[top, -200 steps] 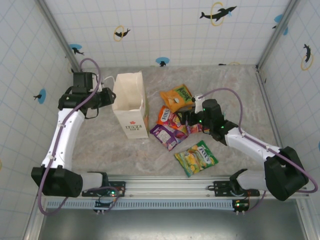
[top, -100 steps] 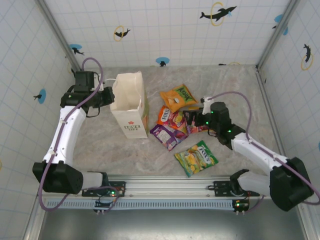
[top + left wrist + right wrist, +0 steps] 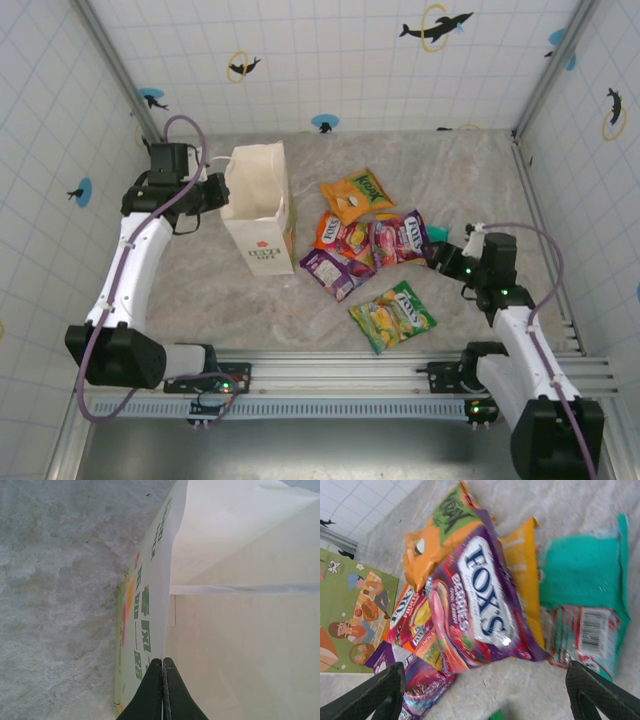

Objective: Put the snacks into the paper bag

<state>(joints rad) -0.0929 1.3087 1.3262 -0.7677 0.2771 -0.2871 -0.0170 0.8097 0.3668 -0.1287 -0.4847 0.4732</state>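
Cream paper bag (image 3: 262, 212) is stood upright on the left half of the marbled table (image 3: 200, 285), mouth open to the top camera. Its left wall is clamped at the rim by the left gripper (image 3: 212, 190). In the left wrist view both black fingertips (image 3: 150, 697) are pressed together on the bag's edge, with the printed outer face to the left and the plain inner face to the right.

Right gripper (image 3: 447, 262) is held low at the right edge of the snack pile, with jaws spread wide and nothing between them.

Snacks are all laid flat on the table, right of the bag:
- orange packet (image 3: 355, 193): farthest back
- red-orange packet (image 3: 335, 232): just beside the bag
- magenta-purple packet (image 3: 475, 600): lapped over a yellow packet and the red-orange one
- purple packet (image 3: 328, 272): touching the near side of the red-orange one
- teal packet (image 3: 585, 580): just right of the magenta-purple one, barcode showing
- green-yellow packet (image 3: 392, 315): apart, nearest the arm bases
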